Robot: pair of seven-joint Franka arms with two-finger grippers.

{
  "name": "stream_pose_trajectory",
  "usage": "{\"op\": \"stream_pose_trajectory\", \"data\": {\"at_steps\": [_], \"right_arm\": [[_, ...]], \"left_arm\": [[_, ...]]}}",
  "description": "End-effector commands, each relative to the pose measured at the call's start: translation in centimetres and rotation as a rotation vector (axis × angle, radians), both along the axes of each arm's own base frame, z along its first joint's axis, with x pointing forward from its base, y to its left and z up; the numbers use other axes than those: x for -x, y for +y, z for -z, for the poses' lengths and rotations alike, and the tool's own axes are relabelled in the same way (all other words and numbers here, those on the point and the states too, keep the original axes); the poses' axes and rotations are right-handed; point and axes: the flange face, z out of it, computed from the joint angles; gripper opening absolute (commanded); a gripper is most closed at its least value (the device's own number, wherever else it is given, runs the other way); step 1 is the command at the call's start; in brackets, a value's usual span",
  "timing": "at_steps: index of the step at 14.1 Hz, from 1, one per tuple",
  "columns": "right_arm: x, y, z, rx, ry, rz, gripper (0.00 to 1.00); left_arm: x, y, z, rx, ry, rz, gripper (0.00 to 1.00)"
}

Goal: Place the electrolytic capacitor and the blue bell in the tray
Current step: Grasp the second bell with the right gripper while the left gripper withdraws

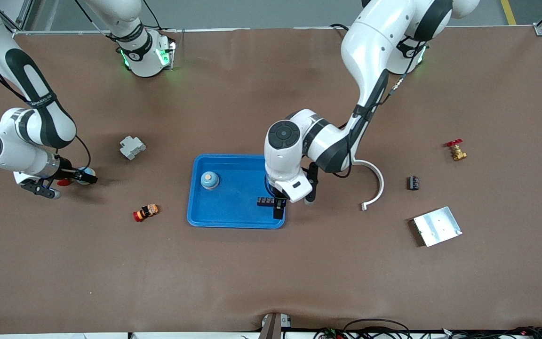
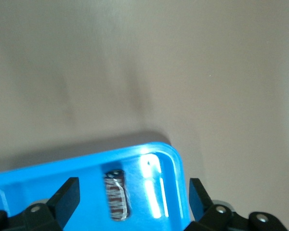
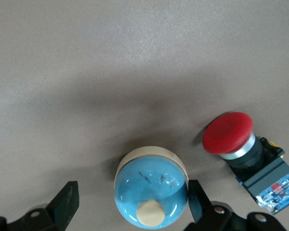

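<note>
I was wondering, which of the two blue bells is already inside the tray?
The bell on the blue tray's floor, in the part farther from the camera. The other bell stands on bare table between the right tool's open fingers.

Bright, even overhead light. Soft shadows on the table (image 1: 271, 273) under both arms. White glare streaks on the tray (image 2: 154, 192) rim in the left wrist view. Slight blur there; right wrist view sharper.
</note>
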Motion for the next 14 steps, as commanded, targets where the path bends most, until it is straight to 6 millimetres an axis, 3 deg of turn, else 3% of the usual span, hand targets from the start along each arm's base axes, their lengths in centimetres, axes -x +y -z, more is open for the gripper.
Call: {"op": "stream_pose_trajectory", "data": {"at_steps": [1,4,7,12,14], "right_arm": [[0.6,0.5,-0.1,0.012,0.015,-0.017,1.00],[0.8,0.5,0.1,0.040,0.023,-0.065,1.00],[0.8,0.4,0.2,0.043,0.017,-0.069,1.00],[0.8,0.2,0.3,0.052,0.015,-0.081,1.00],[0.7,0.1,0.2,0.059,0.011,-0.090,1.00]], "left_arm": [[0.1,1.3,-0.8,-0.015,0.040,0.068,1.00],[-0.3,1.8,-2.2,-0.009,0.034,0.087,1.00],[0.2,2.6,-5.0,-0.055,0.065,0.260,1.00],[-0.6,4.2,-6.8,-0.094,0.068,0.482,1.00],[-0.7,4.4,-6.6,-0.115,0.068,0.603,1.00]]}}
